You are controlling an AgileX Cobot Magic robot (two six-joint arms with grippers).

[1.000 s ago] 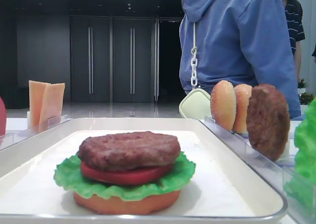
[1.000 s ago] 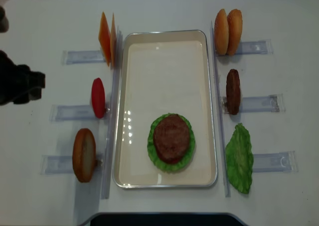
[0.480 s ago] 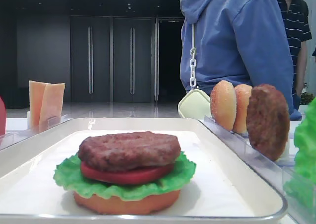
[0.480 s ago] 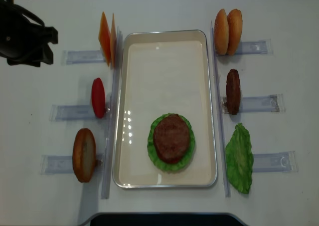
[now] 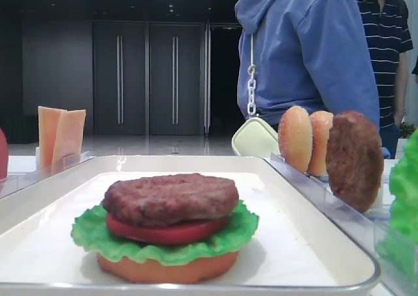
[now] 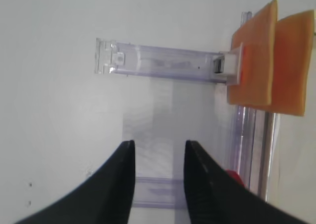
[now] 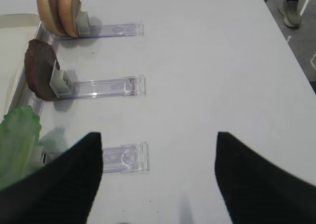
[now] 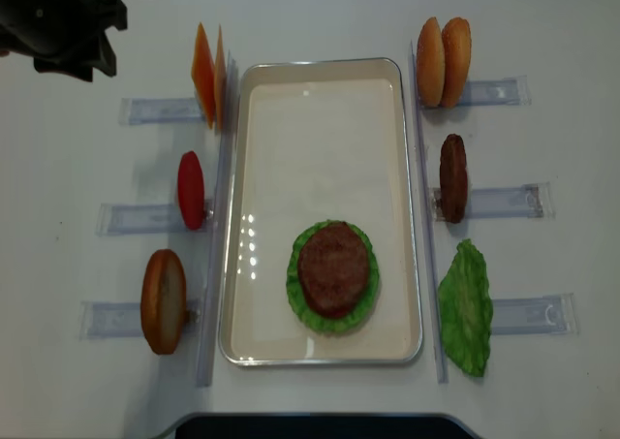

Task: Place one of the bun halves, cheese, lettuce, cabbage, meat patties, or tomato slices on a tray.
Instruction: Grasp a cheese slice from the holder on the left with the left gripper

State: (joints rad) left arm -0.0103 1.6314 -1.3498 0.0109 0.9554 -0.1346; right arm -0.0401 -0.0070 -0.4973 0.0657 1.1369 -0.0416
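Note:
The white tray (image 8: 320, 119) holds a stack (image 8: 332, 269) of flat bun half, lettuce, tomato slice and meat patty (image 5: 171, 198). Two cheese slices (image 8: 208, 76) stand in a clear holder left of the tray's far end, and show as cheese (image 6: 253, 61) ahead and right of my left gripper (image 6: 159, 145). That gripper is open and empty, high over the table's far left corner (image 8: 92, 42). My right gripper (image 7: 158, 137) is open wide and empty over the bare table right of the lettuce leaf (image 7: 17, 140).
A tomato slice (image 8: 191, 189) and a bun half (image 8: 163, 300) stand in holders left of the tray. Two bun halves (image 8: 443, 61), a patty (image 8: 452, 177) and lettuce (image 8: 465, 308) stand on its right. People stand behind the table (image 5: 307, 48).
My left gripper has travelled from beside the tomato holder toward the table's far end, past the cheese holder. The person behind the table has shifted. The food has not moved.

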